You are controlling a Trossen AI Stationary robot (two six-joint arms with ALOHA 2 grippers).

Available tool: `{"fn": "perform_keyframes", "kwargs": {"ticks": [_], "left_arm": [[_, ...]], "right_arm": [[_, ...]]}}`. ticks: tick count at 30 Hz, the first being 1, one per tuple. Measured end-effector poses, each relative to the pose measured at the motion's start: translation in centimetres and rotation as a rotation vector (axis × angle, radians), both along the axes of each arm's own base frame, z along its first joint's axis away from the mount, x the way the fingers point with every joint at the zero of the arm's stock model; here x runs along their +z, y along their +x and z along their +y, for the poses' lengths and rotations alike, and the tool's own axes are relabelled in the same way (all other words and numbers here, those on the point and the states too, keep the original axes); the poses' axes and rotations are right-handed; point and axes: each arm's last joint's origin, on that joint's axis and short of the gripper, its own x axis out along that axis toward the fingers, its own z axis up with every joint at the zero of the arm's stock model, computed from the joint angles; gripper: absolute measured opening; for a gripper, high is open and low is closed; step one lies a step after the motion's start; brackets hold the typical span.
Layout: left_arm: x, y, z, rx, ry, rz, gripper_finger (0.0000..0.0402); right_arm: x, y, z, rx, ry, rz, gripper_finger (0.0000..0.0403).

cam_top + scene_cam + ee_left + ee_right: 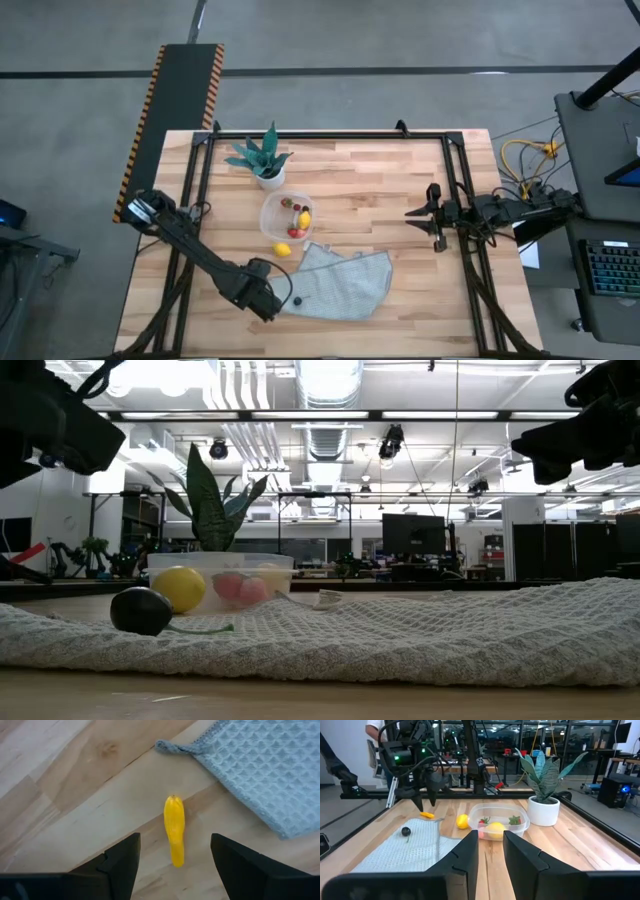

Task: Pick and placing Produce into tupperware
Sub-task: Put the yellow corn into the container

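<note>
Left gripper [172, 865]: jaws spread wide, nothing between the pads; it hangs above the table edge of the cloth, pointing down.
Between the jaws: small yellow-orange carrot-like toy piece [174, 836], lying flat on the light wooden plank table [75, 785], long axis running away from the jaws, roughly centred between them but slightly toward the right-hand finger.
Just beyond: corner of the grey waffle-weave cloth [260, 775], near the piece but apart from it.
On the cloth: small dark round berry with a green stem [141, 610], off to the side of the jaws.
Farther: loose round yellow lemon-like piece [282, 250], just beside the round clear plastic tupperware [268, 215], which already holds a yellow piece and red berries.
Farthest: green spiky plant in a white pot [264, 160], behind the container.
Step in hand (judged): descend on the carrot piece.
Doing it well: centre first, drop straight, close across the narrow width, keep the fingertips clear of the cloth corner.
Right gripper [490, 837]: parked at the far right side, jaws close together with a narrow gap, empty.
</note>
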Motion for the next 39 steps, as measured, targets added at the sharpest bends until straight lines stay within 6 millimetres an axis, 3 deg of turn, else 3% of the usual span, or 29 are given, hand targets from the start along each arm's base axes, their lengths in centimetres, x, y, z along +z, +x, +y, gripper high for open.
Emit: {"fn": "perform_keyframes", "kwargs": {"ticks": [19, 39], "left_arm": [[-2.0, 0.4, -0.9, -0.023, 0.004, 0.01, 0.0228], [-2.5, 0.3, -0.9, -0.04, 0.0, 0.003, 0.0228]], "right_arm": [[-0.2, 0.0, 0.0, 0.0, -0.004, 0.015, 0.0079], [-0.2, 0.0, 0.0, 0.0, -0.007, 0.015, 0.0078]]}}
